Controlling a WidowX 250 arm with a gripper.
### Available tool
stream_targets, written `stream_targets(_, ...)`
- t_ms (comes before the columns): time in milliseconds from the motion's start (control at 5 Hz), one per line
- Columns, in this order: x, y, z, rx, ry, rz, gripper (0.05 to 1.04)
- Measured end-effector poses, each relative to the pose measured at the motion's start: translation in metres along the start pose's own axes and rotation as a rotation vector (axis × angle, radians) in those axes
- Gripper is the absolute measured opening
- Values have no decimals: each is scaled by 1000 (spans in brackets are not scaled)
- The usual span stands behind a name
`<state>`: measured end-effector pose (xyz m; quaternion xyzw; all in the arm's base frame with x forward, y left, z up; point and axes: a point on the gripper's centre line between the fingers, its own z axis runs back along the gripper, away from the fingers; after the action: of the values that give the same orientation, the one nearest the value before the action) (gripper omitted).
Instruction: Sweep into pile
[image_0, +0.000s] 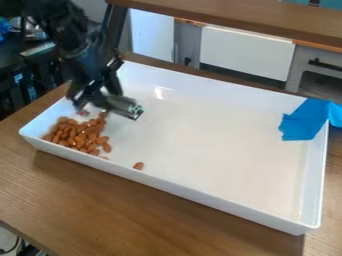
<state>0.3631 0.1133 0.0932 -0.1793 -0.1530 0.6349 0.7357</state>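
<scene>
"Where are the almonds (79, 135)?"
"Heaped at the left end of the white tray (200, 198), beside the gripper (105, 103). One stray almond (138, 165) lies apart, near the front wall."
"Gripper clenched or released?"
"Can't tell."
"Handling?"
"Probably light, hard, slippery. Don't pinch; nudge the stray low, from its right side."

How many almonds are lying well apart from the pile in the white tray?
1. This almond lies by the near wall of the tray, right of the pile in view. That wall may hide others.
</scene>
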Motion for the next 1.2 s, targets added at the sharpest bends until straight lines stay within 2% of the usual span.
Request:
stream_targets(200,-43,-35,18,-8,161,-205,362)
stream_targets(400,-72,-35,12,13,269,-441,362)
stream_targets(600,-83,-14,2,38,323,-687,362)
stream_targets(800,-88,1,-10,73,409,-935,362)
stream_targets(1000,-92,8,-12,44,496,-1166,362)
stream_targets(1200,-95,15,-20,-6,497,-1175,362)
